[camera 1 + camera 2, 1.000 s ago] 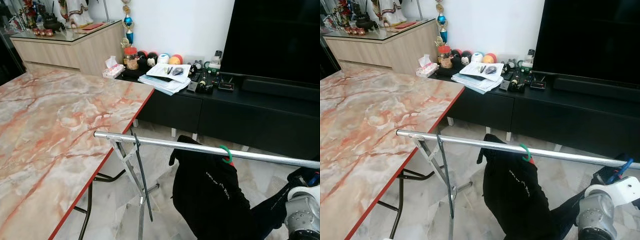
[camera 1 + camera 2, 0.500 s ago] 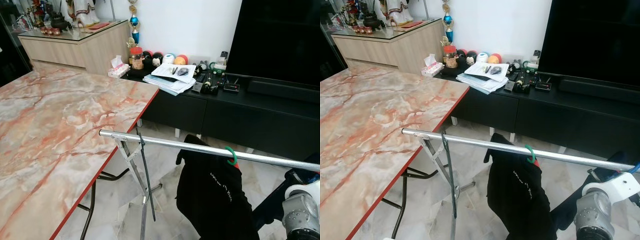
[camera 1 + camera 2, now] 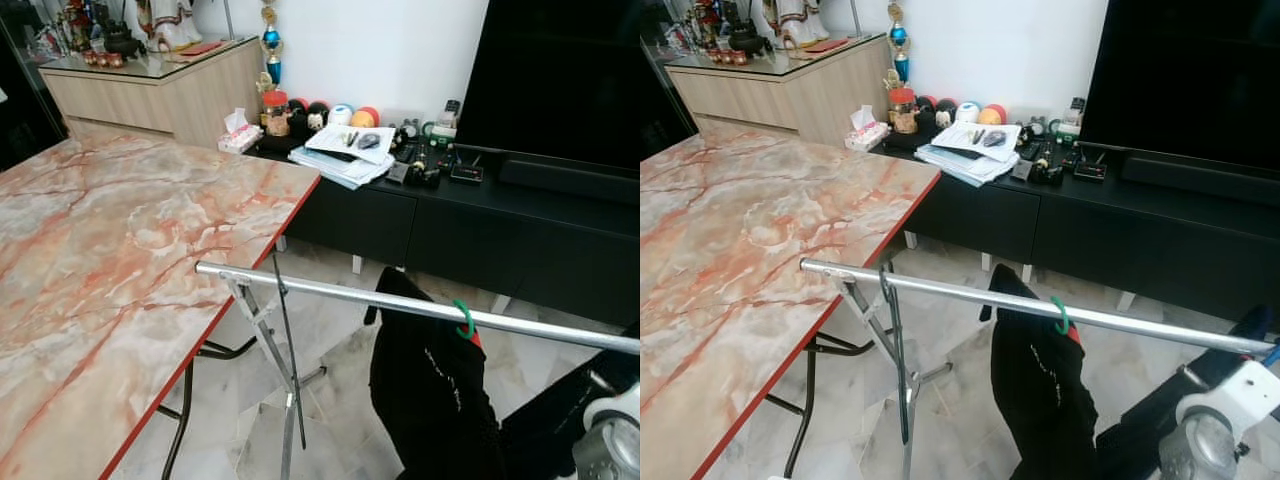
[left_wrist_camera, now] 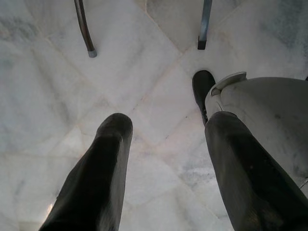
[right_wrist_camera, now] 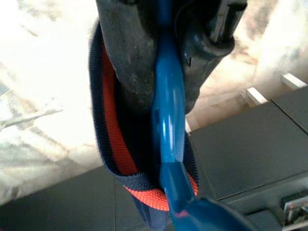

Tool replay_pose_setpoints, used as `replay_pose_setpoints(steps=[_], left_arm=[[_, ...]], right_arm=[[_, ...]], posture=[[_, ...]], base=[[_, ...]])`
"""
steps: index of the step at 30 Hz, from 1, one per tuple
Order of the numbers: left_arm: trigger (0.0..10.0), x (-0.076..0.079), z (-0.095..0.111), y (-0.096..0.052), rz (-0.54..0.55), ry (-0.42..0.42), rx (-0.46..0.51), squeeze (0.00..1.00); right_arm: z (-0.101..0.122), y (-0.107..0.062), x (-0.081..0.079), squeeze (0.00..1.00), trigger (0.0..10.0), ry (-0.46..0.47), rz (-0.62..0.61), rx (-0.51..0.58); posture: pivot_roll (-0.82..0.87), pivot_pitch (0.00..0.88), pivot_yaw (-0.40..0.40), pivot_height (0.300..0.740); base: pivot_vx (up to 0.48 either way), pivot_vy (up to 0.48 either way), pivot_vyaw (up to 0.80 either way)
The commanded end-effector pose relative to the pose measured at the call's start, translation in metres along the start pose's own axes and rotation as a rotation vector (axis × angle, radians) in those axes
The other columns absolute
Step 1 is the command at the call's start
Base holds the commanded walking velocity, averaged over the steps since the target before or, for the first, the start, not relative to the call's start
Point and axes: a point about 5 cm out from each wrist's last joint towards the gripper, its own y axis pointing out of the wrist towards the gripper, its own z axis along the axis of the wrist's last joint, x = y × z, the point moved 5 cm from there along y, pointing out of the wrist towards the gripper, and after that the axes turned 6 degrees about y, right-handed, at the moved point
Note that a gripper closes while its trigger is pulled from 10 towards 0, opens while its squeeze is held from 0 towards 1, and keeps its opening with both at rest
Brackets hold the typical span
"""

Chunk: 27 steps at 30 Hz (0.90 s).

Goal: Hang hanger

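Observation:
A silver clothes rail [image 3: 400,305] crosses in front of me at waist height. On it hangs a black garment [image 3: 430,400] by a green hanger hook [image 3: 464,320]. My right arm [image 3: 1210,435] is low at the right, below the rail's right end, with dark cloth draped by it. In the right wrist view, my right gripper [image 5: 168,53] is shut on a blue hanger [image 5: 168,130] that carries a navy garment with a red-trimmed collar [image 5: 113,144]. My left gripper [image 4: 168,122] hangs open over the marble floor, with nothing between its fingers.
A marble-patterned table [image 3: 100,260] with a red edge stands at the left, close to the rail's left end. The rack's folding legs [image 3: 285,380] stand beside it. Behind are a black TV console [image 3: 480,215] with papers and a wooden sideboard [image 3: 150,95].
The camera has shifted slightly. The black garment on the rail has swung and now hangs narrower, more edge-on. My right arm sits lower in the corner of the view.

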Motion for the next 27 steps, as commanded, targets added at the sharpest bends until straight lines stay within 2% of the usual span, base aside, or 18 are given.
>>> replay_pose_setpoints(steps=[1, 7, 12, 15, 16, 17, 19, 20, 25, 27], left_arm=[[10.0, -0.004, -0.003, 0.0, 0.018, 0.014, -0.018, 0.0], [10.0, -0.005, -0.003, 0.0, 0.027, 0.008, -0.033, 0.0], [10.0, -0.004, -0.001, 0.0, 0.017, 0.016, -0.03, 0.0], [10.0, -0.004, -0.001, 0.0, 0.017, 0.018, -0.027, 0.0], [10.0, -0.004, 0.0, 0.0, 0.019, 0.019, -0.026, 0.0], [10.0, -0.004, 0.0, 0.0, 0.019, 0.019, -0.026, 0.0], [10.0, -0.005, 0.001, 0.001, 0.022, 0.021, -0.022, 0.0], [10.0, -0.005, 0.001, 0.001, 0.022, 0.021, -0.022, 0.0], [10.0, -0.004, 0.004, 0.001, 0.025, 0.015, -0.016, 0.0], [10.0, -0.004, 0.005, 0.001, 0.025, 0.014, -0.015, 0.0]], right_arm=[[0.016, -0.003, -0.007, 0.0, 0.0, -0.037, 0.031, 0.056], [0.025, -0.013, -0.014, 0.0, 0.0, -0.108, 0.067, 0.11], [0.034, -0.02, -0.016, 0.0, 0.0, -0.118, 0.091, 0.166], [0.032, -0.026, -0.017, 0.0, 0.0, -0.149, 0.111, 0.161], [0.023, -0.03, -0.018, 0.0, 0.0, -0.161, 0.122, 0.127], [0.023, -0.03, -0.018, 0.0, 0.0, -0.161, 0.122, 0.127], [-0.009, -0.041, -0.013, 0.0, 0.0, -0.197, 0.122, 0.014], [-0.009, -0.041, -0.013, 0.0, 0.0, -0.197, 0.122, 0.014], [-0.054, -0.049, -0.008, 0.0, 0.0, -0.151, 0.095, -0.141], [-0.059, -0.047, -0.008, 0.0, 0.0, -0.138, 0.088, -0.156]], posture=[[0.01, 0.0, 0.055, 0.74], [0.0, 0.0, 0.061, 0.74], [-0.01, 0.0, 0.065, 0.74], [-0.01, 0.0, 0.064, 0.74], [-0.01, 0.0, 0.063, 0.74], [-0.01, 0.0, 0.063, 0.74], [-0.01, 0.0, 0.061, 0.74], [-0.01, 0.0, 0.061, 0.74], [-0.01, 0.0, 0.06, 0.74], [0.0, 0.0, 0.057, 0.74]], base=[[0.0, 0.0, 0.0], [0.0, 0.0, 0.0], [0.0, 0.0, 0.0], [0.0, 0.0, 0.0], [0.0, 0.0, 0.0], [0.0, 0.0, 0.0], [0.0, 0.0, 0.0], [0.0, 0.0, 0.0], [0.0, 0.0, 0.0], [0.0, 0.0, 0.0]])
